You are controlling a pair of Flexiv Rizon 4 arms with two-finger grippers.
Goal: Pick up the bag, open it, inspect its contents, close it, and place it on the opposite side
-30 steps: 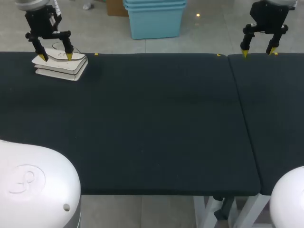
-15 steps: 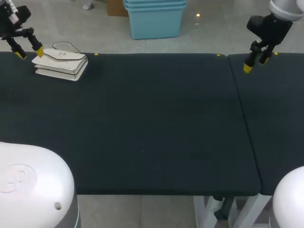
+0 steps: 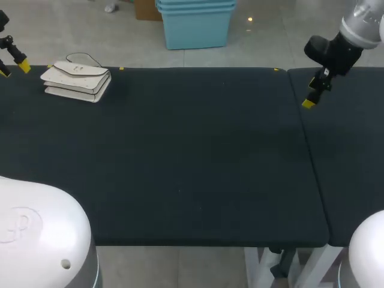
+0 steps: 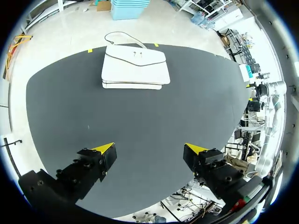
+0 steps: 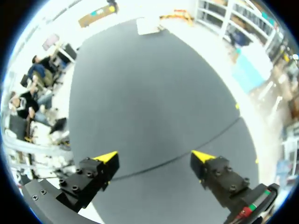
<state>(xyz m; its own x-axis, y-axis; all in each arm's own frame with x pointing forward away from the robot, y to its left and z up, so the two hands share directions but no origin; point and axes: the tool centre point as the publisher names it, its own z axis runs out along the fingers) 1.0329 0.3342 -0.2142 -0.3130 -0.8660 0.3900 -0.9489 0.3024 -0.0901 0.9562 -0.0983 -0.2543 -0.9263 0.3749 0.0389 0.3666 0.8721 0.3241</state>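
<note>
The left gripper (image 3: pixel 12 68) is half cut off, near the white bag (image 3: pixel 77 80).

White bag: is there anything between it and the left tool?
No, nothing visible. In the left wrist view, only the bare black table top lies between the open left tool with yellow tips and the flat white handbag with a thin strap, which sits ahead of it.
</note>
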